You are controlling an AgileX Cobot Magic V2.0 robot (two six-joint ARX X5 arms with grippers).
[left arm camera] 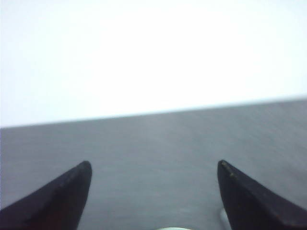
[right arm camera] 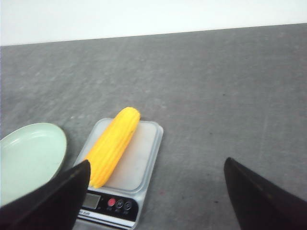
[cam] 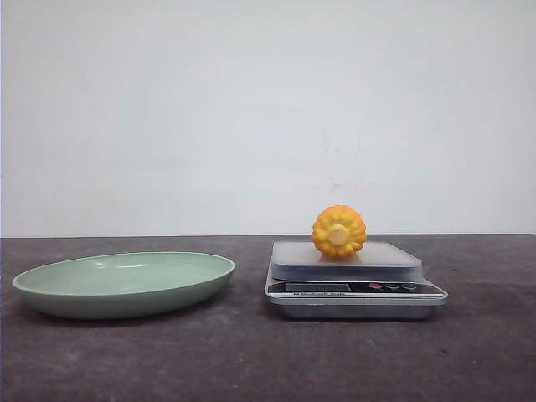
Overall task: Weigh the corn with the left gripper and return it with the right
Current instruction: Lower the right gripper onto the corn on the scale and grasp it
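Observation:
The corn (cam: 339,231) lies on the platform of a silver kitchen scale (cam: 354,289), its pale cut end facing the front camera. In the right wrist view the corn (right arm camera: 113,145) shows as a long yellow cob lying along the scale (right arm camera: 122,179). My right gripper (right arm camera: 156,172) is open and empty, above and in front of the scale. My left gripper (left arm camera: 153,165) is open and empty over the dark table. Neither gripper shows in the front view.
A pale green plate (cam: 50,289) sits empty on the dark table left of the scale; it also shows in the right wrist view (right arm camera: 24,158). A white wall stands behind the table.

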